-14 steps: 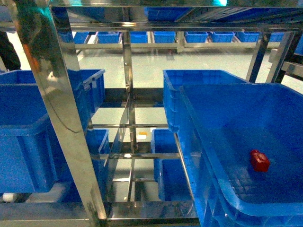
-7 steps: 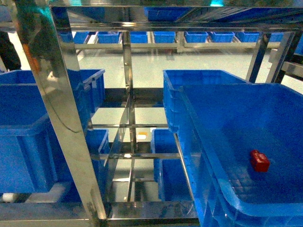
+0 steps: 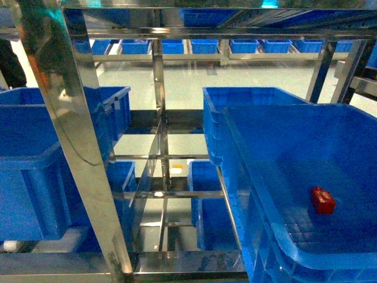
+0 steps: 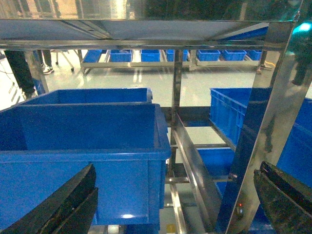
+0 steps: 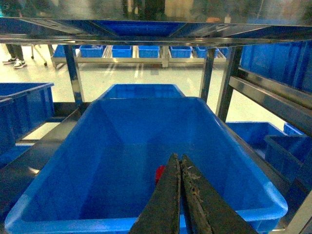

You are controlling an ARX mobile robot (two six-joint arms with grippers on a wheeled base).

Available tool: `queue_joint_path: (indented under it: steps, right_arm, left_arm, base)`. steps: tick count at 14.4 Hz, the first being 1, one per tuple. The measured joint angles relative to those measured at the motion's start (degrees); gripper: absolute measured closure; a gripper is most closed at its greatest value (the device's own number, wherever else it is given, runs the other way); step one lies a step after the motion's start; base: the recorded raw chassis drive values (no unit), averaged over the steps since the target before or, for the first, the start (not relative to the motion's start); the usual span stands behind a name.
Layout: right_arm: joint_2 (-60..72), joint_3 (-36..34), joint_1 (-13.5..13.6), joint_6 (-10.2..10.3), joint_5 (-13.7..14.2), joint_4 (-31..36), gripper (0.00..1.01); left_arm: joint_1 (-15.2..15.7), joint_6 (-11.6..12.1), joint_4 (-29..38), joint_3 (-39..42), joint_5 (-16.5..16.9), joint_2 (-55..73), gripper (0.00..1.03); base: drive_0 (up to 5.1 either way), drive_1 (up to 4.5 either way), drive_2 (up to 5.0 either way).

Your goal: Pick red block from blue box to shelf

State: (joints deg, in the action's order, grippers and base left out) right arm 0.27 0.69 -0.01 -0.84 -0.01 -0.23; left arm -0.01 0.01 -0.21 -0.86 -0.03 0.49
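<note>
A pale glossy floor runs beyond the steel shelf, whose uprights and rails frame everything. Nearest on the right, the blue box sits on a tier, its rolled rim close under the rail above — open room lies over its interior. The red block rests on the box floor, near its middle, apart from the walls. In the right wrist view the right gripper hovers over the near rim, fingers pressed together and empty, the block peeking just past the tips. The left gripper stands wide apart, before another blue crate — rows of crates line the far floor.
</note>
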Motion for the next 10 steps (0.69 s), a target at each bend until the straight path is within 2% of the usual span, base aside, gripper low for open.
queue_joint_path:
  steps: [1,3,9,10]
  right_arm:
    - [0.0,0.0,0.0,0.0,0.0,0.0,0.99]
    - [0.0,0.0,0.0,0.0,0.0,0.0,0.78]
    - [0.0,0.0,0.0,0.0,0.0,0.0,0.05]
    - [0.0,0.0,0.0,0.04,0.0,0.0,0.02]
  left_arm:
    - [0.0,0.0,0.0,0.0,0.0,0.0,0.05]
    - [0.0,0.0,0.0,0.0,0.0,0.0,0.05]
    - [0.0,0.0,0.0,0.0,0.0,0.0,0.05]
    - [0.0,0.0,0.0,0.0,0.0,0.0,0.05]
  base:
    - [0.0,0.0,0.0]
    - [0.0,0.0,0.0]
    - [0.0,0.0,0.0]
    - [0.0,0.0,0.0]
